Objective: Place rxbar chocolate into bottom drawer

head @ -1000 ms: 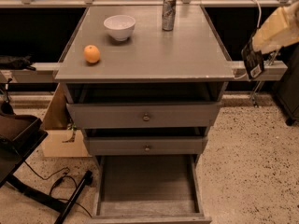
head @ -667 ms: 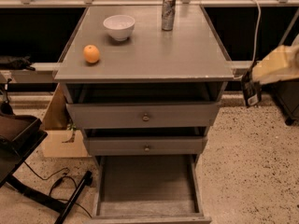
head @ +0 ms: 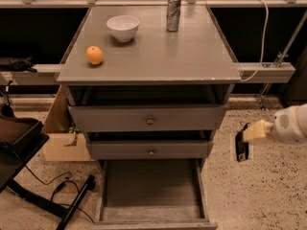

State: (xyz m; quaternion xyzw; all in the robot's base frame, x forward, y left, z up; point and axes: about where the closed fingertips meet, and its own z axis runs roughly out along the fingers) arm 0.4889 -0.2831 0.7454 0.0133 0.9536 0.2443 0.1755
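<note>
My gripper (head: 250, 134) is at the right of the cabinet, level with the middle drawer and out over the floor. It is shut on the rxbar chocolate (head: 241, 148), a small flat black wrapper with white print that hangs down from the cream fingers. The bottom drawer (head: 151, 188) is pulled out at the foot of the cabinet, with its grey floor showing and nothing in it. The bar is to the right of the drawer and above it.
On the cabinet top stand a white bowl (head: 123, 27), an orange (head: 94, 55) and a silver can (head: 173, 13). The top drawer (head: 148, 119) and middle drawer (head: 149, 150) are slightly open. A cardboard box (head: 60, 138) and a black chair base (head: 29, 176) are at the left.
My arm has come down from beside the cabinet top to the height of the middle drawer, with the black bar still in the gripper.
</note>
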